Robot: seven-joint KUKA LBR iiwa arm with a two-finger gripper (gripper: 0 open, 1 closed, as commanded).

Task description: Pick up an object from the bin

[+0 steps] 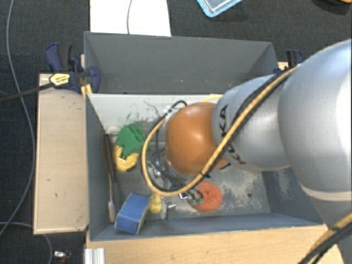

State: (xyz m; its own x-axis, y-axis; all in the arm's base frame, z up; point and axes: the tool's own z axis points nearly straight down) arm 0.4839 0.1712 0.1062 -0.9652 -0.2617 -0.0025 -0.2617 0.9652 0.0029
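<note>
The arm comes in from 3 o'clock, and its orange wrist cover hangs over the middle of the grey bin. The claw sits beneath that cover, low over the bin floor and a little toward 8 o'clock of the bin's centre. The cover and a looping yellow cable hide most of it, so I cannot tell whether it is open or closed, or whether it has hold of anything.

Six loose things lie round it, none of them heaped. Nearest is one small yellow piece, just beside the claw at its 6 o'clock and close to the near wall. One orange-red round thing lies near, at the claw's 4 o'clock. One blue block lies tilted at 7 o'clock, in the bin's corner. One larger yellow thing, curved in shape, is at 9 o'clock. One green block is touching it from above, at the claw's 10 o'clock. One long dark stick runs along the wall at the bin's 9 o'clock side, with a pale end toward the blue block.

That makes two yellow things and one each of green, blue, orange-red and dark.
</note>
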